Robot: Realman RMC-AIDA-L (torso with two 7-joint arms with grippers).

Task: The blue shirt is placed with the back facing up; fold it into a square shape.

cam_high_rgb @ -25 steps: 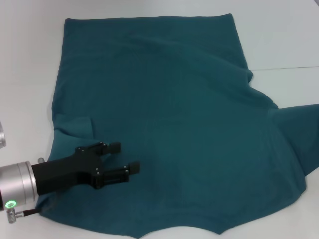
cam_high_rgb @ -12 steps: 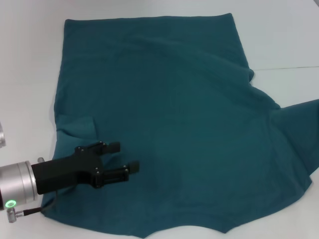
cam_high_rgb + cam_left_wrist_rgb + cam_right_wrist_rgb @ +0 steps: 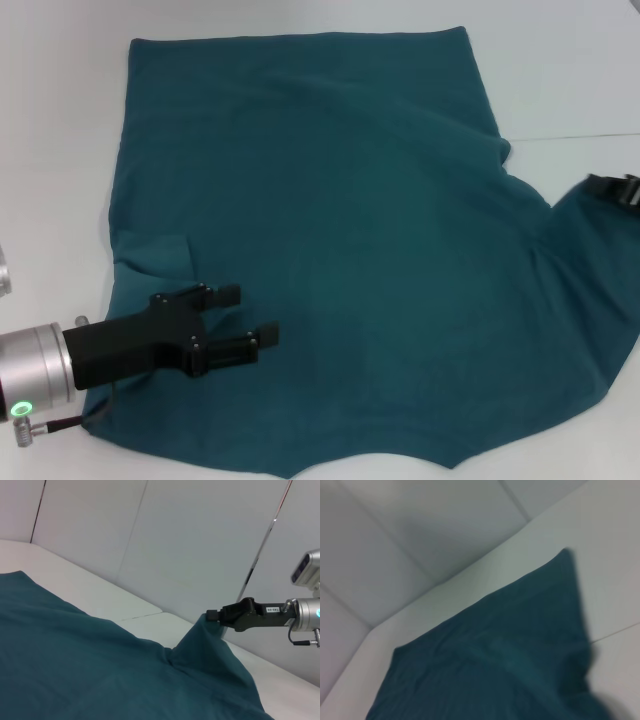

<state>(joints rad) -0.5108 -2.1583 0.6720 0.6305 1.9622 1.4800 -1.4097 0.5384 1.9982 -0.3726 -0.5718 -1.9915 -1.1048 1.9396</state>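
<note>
Two grippers engaged: my right gripper (image 3: 212, 615) pinches the blue shirt (image 3: 330, 230) sleeve, lifted; left gripper (image 3: 245, 318) rests spread. Thin hold may slip.

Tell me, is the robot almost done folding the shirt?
Not yet. One fold looks done: the left sleeve lies tucked onto the blue shirt. The left hand sits open above that side. The right hand is gripping and lifting the right sleeve. Most folds remain, since the shirt lies spread over the table.
</note>
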